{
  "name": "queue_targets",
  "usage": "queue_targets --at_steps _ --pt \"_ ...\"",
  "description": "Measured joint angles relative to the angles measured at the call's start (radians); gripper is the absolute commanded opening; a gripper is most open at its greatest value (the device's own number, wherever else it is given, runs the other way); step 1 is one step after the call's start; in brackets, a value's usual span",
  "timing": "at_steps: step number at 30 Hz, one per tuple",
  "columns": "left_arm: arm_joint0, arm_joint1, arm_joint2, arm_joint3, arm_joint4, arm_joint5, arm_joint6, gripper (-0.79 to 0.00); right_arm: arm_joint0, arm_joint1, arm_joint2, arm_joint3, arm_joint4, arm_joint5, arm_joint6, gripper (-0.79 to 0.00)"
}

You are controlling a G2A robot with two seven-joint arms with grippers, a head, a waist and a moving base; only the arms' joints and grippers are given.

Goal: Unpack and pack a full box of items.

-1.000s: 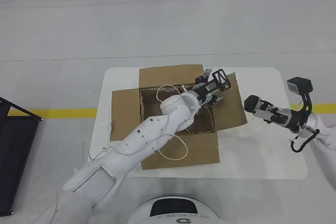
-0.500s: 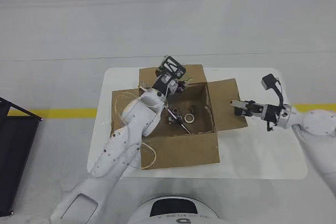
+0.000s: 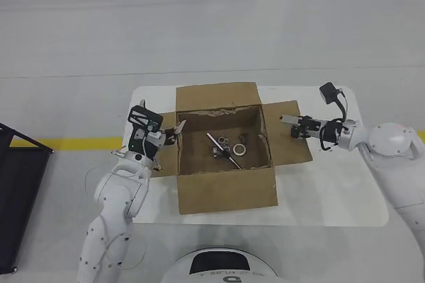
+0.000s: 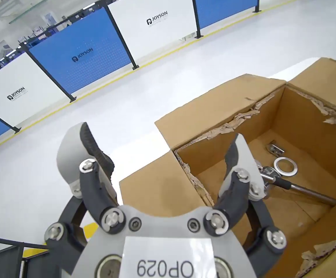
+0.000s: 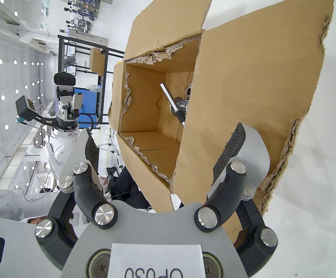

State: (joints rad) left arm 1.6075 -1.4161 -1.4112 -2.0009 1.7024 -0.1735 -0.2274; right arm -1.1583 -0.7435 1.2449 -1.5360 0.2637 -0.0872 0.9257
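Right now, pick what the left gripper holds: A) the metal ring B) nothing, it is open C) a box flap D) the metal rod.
B: the left gripper is open and empty; the ring and rod lie in the box.

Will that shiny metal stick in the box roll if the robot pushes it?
Probably: the metal stick looks round and smooth, though the metal parts beside it may stop it. It seems solid, so likely stiff and heavy. The box walls would catch it.
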Motion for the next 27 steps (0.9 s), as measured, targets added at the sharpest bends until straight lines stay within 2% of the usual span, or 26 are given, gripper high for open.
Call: queue_targets --at_steps 4,7,11,13,17,19,27 --pt "0.0 0.0 -0.002 0.001 -0.001 0.002 0.002 0.0 0.002 0.0 -0.002 -0.005 -0.004 -0.003 -0.003 0.0" --pt "0.015 0.003 -0.06 0.007 -0.052 0.034 0.017 0.0 0.018 -0.005 -0.019 -0.115 -0.064 -0.025 -0.02 0.0" --pt "0.039 0.012 -0.162 0.027 -0.068 0.056 0.014 0.0 0.058 -0.008 -0.048 -0.292 -0.177 0.101 0.011 0.0" --pt "0.04 0.015 -0.201 0.047 -0.099 0.051 0.018 0.0 0.093 -0.014 -0.08 -0.329 -0.205 0.166 0.039 0.0" --pt "0.032 0.017 -0.235 0.074 -0.154 0.051 0.02 0.0 0.245 -0.053 -0.211 -0.287 -0.202 0.279 0.105 0.0" --pt "0.033 0.017 -0.233 0.073 -0.146 0.051 0.02 0.0 0.303 -0.06 -0.245 -0.268 -0.198 0.293 0.114 0.0" --pt "0.033 0.017 -0.233 0.072 -0.146 0.051 0.02 0.0 0.275 -0.059 -0.231 -0.272 -0.198 0.29 0.112 0.0"
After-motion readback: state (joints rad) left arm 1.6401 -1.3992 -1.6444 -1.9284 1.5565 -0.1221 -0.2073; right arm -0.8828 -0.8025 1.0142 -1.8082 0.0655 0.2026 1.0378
